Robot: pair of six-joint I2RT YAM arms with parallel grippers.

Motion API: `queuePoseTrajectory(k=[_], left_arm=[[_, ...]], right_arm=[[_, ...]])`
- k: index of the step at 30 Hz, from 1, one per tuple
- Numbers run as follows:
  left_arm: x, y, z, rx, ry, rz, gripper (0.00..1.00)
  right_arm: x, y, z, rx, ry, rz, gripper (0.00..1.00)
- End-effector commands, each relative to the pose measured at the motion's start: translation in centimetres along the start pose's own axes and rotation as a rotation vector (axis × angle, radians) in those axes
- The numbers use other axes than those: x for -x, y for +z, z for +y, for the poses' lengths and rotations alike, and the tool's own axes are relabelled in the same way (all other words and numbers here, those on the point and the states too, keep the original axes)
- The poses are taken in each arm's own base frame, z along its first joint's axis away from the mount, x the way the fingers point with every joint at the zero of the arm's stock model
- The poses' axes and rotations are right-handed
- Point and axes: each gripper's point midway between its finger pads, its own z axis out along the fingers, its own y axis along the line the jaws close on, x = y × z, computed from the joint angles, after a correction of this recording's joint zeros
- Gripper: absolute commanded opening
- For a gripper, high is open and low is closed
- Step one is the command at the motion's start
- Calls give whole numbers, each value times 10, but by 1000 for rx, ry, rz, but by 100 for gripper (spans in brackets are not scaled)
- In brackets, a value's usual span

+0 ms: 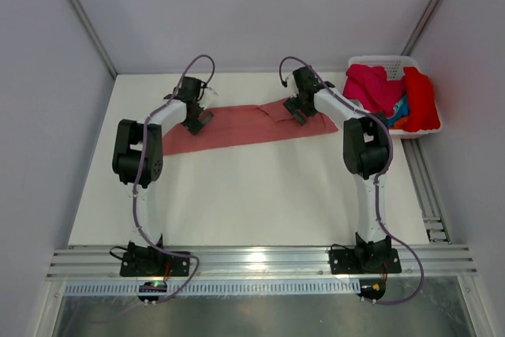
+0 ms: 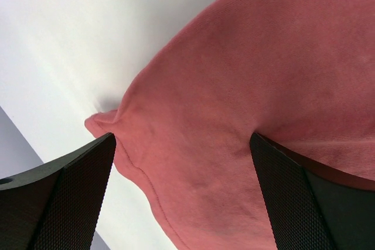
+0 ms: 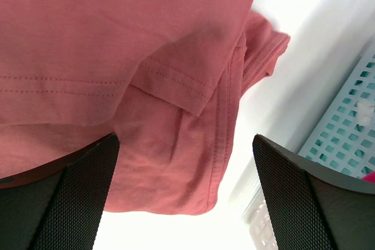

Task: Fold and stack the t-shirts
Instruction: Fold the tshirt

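Across the far part of the table [image 1: 252, 203], salmon t-shirt [image 1: 245, 125] laid flat as a long band, seemingly folded lengthwise once. Above its left end, left gripper [image 1: 199, 120]; above its right end, right gripper [image 1: 298, 112]; both with jaws spread wide, pinching nothing. Likely to go wrong from here: closing on the top layer only, with hems and a sleeve stacked under the right jaws, so leaving the lower layer behind and undoing the fold; biting too near the rounded corner on the left and losing it mid-lift; raising the two ends unevenly and skewing the band; dragging the right end against the white basket [image 1: 377, 61] close by. Counted: two grippers, one shirt on the table, one basket, and inside it one magenta shirt [image 1: 371, 87], one red shirt [image 1: 422, 100], plus blue and orange cloth [image 1: 400, 110] too bunched to number with any certainty
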Motion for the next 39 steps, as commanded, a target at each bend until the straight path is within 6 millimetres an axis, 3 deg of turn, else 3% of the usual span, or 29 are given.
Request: queuePoseTrajectory(k=[1,8,16,27,35,39], left_arm=[[-39,-17,-34,-102,70,130,99],[-41,-51,-69,-226,41,124,99],[-29,-88,-121,-403,62,84,99],[-22,-122,-200,-558,147,93,99],[-4,-134,-227,-628,106,68,99],[10,-142,-251,-642,154,42,99]], right_arm=[[10,-8,-8,-26,-6,-12,99],[8,-3,-7,-26,-15,-4,99],[27,-1,-14,-34,-3,-32,99],[40,11,-5,24,24,-29,99],[37,16,-2,23,10,-18,99],[42,15,-3,19,11,-30,99]])
